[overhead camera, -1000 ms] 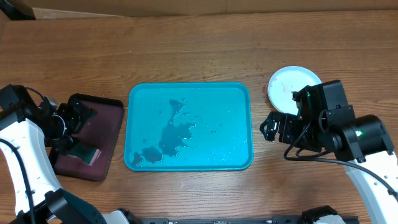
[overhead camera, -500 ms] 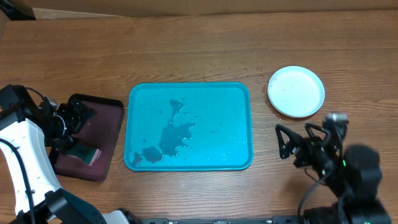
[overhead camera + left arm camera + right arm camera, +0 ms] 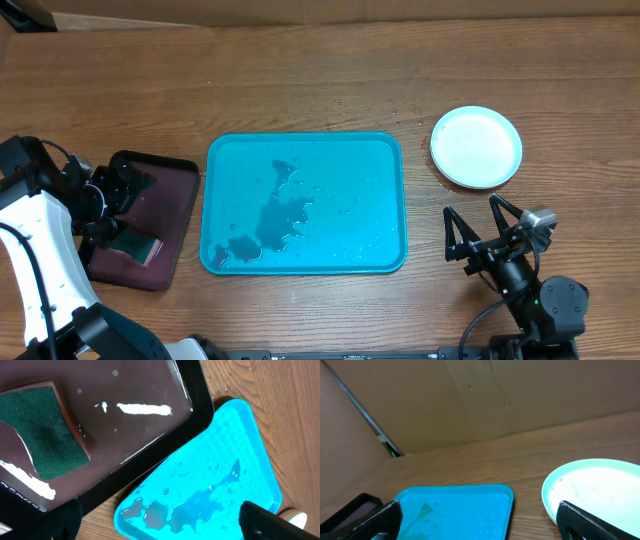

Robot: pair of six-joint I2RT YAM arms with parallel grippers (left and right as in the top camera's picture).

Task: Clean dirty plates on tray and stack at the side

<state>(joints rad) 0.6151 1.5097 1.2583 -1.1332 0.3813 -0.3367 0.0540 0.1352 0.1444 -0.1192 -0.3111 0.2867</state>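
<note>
The turquoise tray (image 3: pixel 305 202) lies mid-table, holding only puddles of murky water, with no plates on it. A white plate with a pale teal rim (image 3: pixel 476 147) rests on the wood to the tray's right; I cannot tell whether others lie under it. My right gripper (image 3: pixel 470 208) hangs open and empty in front of that plate, apart from it. In the right wrist view the plate (image 3: pixel 595 491) and the tray (image 3: pixel 455 510) show between the spread fingers of the right gripper (image 3: pixel 477 512). My left gripper (image 3: pixel 122 186) is open and empty over the maroon tray; in its wrist view the left gripper (image 3: pixel 157 515) frames the turquoise tray (image 3: pixel 215 480).
A dark maroon tray (image 3: pixel 140 220) with a black rim sits left of the turquoise one. It holds a green-topped sponge (image 3: pixel 42 432) and a film of water. A cardboard wall (image 3: pixel 495 395) stands behind the table.
My right arm has pulled back from over the plate toward the table's front edge, leaving the plate fully uncovered. The left arm has not moved.
</note>
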